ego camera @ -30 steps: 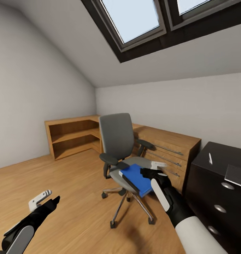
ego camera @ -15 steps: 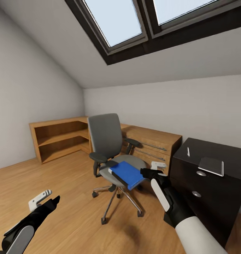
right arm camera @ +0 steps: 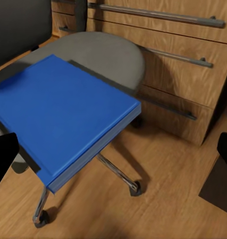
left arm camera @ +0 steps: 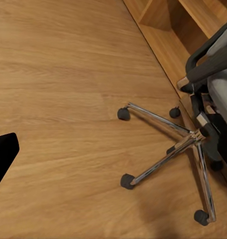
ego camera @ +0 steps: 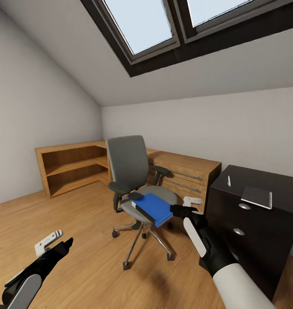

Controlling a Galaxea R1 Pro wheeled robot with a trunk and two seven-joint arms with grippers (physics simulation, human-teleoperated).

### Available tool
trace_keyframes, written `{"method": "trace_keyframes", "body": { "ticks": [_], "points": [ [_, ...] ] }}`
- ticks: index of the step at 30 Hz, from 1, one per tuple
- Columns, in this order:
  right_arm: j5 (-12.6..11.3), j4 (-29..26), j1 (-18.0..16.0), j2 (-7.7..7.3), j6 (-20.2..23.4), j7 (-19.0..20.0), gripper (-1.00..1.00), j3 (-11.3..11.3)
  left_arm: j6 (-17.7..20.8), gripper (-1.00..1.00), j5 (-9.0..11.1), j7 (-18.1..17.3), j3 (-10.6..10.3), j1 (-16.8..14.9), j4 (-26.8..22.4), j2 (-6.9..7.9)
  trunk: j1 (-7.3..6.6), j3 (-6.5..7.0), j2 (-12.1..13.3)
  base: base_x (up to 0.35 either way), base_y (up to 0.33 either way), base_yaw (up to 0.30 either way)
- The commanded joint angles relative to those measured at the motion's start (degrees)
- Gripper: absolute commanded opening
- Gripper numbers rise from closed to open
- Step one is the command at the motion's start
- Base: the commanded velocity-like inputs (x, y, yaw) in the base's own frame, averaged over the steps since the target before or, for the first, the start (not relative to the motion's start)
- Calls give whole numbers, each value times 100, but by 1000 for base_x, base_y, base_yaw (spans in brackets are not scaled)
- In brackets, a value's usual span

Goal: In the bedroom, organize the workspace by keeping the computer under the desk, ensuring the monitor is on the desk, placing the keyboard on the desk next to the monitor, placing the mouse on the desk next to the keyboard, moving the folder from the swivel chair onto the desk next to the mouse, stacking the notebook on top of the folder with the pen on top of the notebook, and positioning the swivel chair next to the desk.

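Black jaws of the right gripper [ego camera: 186, 207] stood apart just right of the folder [ego camera: 154, 208], probably lined up to take its near edge. It lay on the chair [ego camera: 133, 180] seat, frame centre. Lower left, the left gripper [ego camera: 56, 241] hung idle, apparently apart. Right, notebook [ego camera: 257, 197] and pen [ego camera: 228, 180] lay on the worktop [ego camera: 267, 231].

Open wooden floor [ego camera: 77, 223] is lying free ahead of the left gripper [ego camera: 56, 242]; the swivel chair [ego camera: 133, 180] is blocking the middle, its armrests flanking the folder [ego camera: 154, 208]; only a narrow gap is separating chair from the black surface [ego camera: 249, 201]; the wooden drawer cabinet [ego camera: 185, 174] is closing off the space behind.
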Motion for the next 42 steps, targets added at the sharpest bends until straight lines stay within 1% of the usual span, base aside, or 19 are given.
{"method": "trace_keyframes", "body": {
  "ticks": [1,24,31,39,40,42],
  "points": [
    [-61,-8,-3,4,8,-56,100,14,4,100,42,49,-8,-4,-8,5,22,-25,-45,0,0,0],
    [-63,17,1,-10,-104,-62,100,6,4,100,42,51,-2,-4,-9,5,527,-438,-967,0,0,0],
    [-64,-7,1,10,-137,-62,100,8,4,100,42,51,-2,-5,-9,5,545,-593,-977,0,0,0],
    [-60,-6,1,-25,-255,-60,100,-7,4,100,42,51,-1,-4,-9,5,565,-771,-987,0,0,0],
    [-62,24,1,-79,-271,-59,100,-115,4,100,41,51,0,-7,-5,6,568,-793,-989,0,0,0],
    [-63,33,1,-86,-281,-53,100,-210,4,100,42,51,3,-6,-7,7,573,-837,-991,0,0,0]
  ]
}}
